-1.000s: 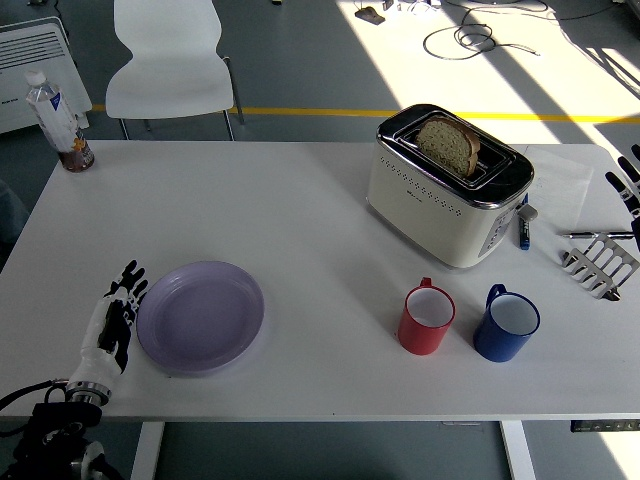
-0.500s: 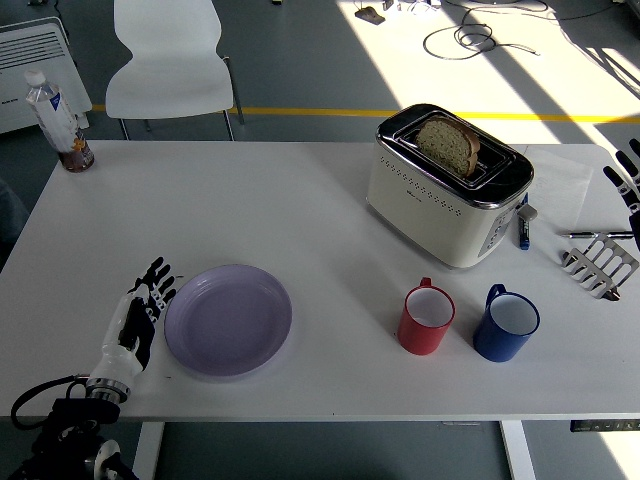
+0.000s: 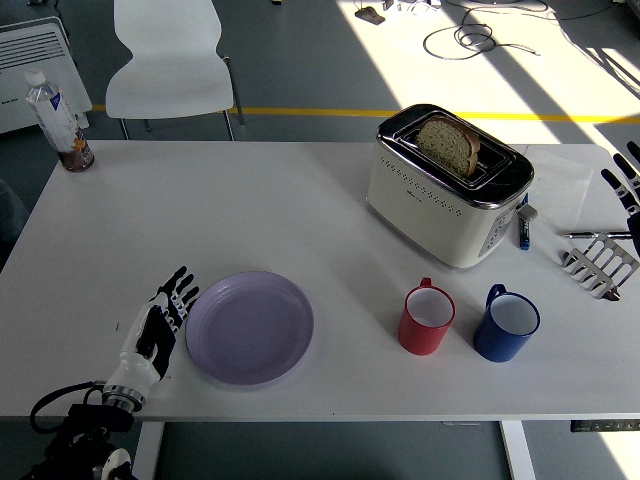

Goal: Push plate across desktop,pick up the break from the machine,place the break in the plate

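From my seat, nearest the desk's (image 3: 300,200) front edge I see the left hand (image 3: 157,330) lying flat, fingers (image 3: 180,287) straight and spread, holding nothing, their tips against the left rim of the lilac plate (image 3: 250,327). The plate sits on the near left part of the desk. To its right stand a red mug (image 3: 427,320) and a blue mug (image 3: 506,324), side by side. Farther back right is the cream toaster (image 3: 448,185), with the bread (image 3: 448,144) slice upright in its slot. At the right edge, only the right hand's (image 3: 627,181) extended fingers show, empty, above a metal rack (image 3: 601,264). A bottle (image 3: 58,120) stands at the far left corner.
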`<state>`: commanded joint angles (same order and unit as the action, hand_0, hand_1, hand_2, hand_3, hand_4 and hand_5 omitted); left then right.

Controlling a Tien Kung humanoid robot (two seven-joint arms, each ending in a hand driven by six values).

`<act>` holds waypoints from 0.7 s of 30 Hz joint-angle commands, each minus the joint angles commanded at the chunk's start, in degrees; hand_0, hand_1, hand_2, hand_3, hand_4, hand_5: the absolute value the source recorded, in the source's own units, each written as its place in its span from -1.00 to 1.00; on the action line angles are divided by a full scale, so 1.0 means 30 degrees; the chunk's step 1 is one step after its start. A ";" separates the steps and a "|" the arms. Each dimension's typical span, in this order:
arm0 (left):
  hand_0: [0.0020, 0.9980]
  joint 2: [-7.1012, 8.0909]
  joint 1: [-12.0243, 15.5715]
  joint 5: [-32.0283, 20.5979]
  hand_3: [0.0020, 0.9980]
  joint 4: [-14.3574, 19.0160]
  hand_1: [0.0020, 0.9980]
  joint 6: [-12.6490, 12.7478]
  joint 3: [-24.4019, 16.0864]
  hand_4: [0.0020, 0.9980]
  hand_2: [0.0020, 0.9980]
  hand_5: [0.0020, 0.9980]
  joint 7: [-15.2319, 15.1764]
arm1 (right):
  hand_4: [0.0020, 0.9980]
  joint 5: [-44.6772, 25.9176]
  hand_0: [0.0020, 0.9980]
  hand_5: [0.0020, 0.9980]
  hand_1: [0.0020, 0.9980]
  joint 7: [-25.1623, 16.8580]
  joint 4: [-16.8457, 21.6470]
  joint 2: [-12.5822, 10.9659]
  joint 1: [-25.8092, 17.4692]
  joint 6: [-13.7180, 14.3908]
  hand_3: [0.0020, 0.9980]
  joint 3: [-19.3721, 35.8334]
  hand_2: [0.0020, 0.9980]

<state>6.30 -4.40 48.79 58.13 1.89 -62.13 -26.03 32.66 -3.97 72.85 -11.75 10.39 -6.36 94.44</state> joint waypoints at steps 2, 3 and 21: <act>0.81 0.0013 0.0012 -0.0115 0.93 0.0047 0.85 -0.0044 0.0118 0.05 0.96 1.00 -0.0001 | 0.17 -0.0009 0.68 0.55 0.62 -0.0002 -0.0016 0.0004 -0.0035 0.0004 0.60 -0.0033 0.65; 0.81 0.0013 0.0018 -0.0159 0.93 0.0047 0.85 -0.0067 0.0176 0.05 0.96 1.00 0.0006 | 0.17 -0.0010 0.68 0.55 0.62 -0.0003 -0.0019 0.0004 -0.0055 0.0006 0.60 -0.0040 0.65; 0.76 -0.0148 -0.0580 -0.0533 0.91 -0.0259 0.82 -0.0543 0.0842 0.05 0.94 1.00 0.0186 | 0.17 0.0014 0.68 0.55 0.62 -0.0002 -0.0017 0.0118 -0.0047 -0.0006 0.60 -0.0052 0.65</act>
<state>5.85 -6.14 47.19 57.36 0.26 -59.61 -25.47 32.71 -3.97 72.80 -11.40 10.24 -6.37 94.29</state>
